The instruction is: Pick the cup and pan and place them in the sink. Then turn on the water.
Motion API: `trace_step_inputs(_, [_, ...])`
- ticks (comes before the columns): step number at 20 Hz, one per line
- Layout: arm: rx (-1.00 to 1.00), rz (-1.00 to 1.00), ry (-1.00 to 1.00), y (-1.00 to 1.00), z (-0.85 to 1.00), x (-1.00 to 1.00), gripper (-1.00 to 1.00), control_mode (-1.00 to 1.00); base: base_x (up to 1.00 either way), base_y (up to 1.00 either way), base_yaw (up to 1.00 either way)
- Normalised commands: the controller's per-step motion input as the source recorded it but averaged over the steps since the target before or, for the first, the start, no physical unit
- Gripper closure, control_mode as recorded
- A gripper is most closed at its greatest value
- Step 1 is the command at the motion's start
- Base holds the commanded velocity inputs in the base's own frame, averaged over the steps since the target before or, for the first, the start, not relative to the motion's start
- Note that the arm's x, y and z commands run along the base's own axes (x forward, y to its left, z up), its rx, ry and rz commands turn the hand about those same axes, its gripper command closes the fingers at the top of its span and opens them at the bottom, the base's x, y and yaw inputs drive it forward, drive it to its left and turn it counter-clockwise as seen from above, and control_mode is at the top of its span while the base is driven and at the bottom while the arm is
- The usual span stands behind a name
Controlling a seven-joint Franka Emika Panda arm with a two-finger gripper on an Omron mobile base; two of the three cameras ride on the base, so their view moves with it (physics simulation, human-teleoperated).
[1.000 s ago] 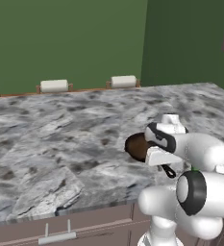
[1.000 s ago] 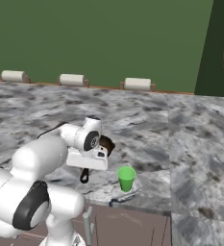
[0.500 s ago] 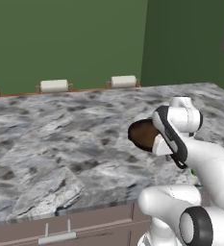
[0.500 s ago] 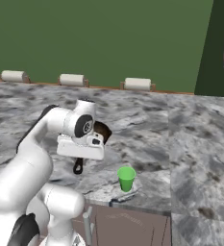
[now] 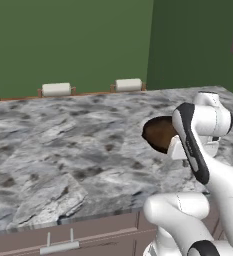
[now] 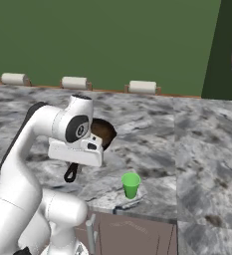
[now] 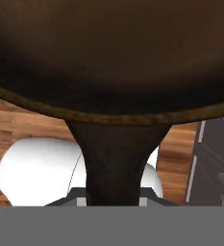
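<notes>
The dark brown pan hangs tilted in the air above the grey marble counter, its handle pointing down. My gripper is shut on that handle, close under the pan's bowl. In the hand view the pan's inside fills the top and its handle runs down into my gripper. The small green cup stands upright near the counter's front edge, right of and below the pan, apart from it. The sink and its faucet are out of view.
Three white rolls lie along the counter's back edge against the green wall. A drawer front with a bar handle sits below the counter's front edge. Wooden floor and a dark cabinet lie beneath the hand.
The arm has risen and turned, carrying the pan higher and tipping it further. The green cup has stayed put.
</notes>
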Motion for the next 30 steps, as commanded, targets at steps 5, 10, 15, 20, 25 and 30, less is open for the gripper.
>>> trace_step_inputs(5, [0.00,-0.22,0.00,0.00,0.34,-0.16,1.00,-1.00,0.00,0.00,0.00])
trace_step_inputs(10, [-0.01,-0.06,0.00,0.07,0.01,-0.01,1.00,-1.00,0.00,0.00,0.00])
trace_step_inputs(15, [0.00,0.00,0.00,0.00,0.00,0.00,1.00,-1.00,0.00,0.00,0.00])
trace_step_inputs(20, [0.00,0.00,0.00,0.00,0.00,-0.15,1.00,-1.00,0.00,0.00,0.00])
trace_step_inputs(25, [0.02,-0.16,-0.03,-0.01,-0.01,-0.99,1.00,-1.00,0.00,0.00,0.00])
trace_step_inputs(30, [0.00,-0.61,-0.09,0.01,0.00,-0.66,1.00,-1.00,0.00,0.00,0.00])
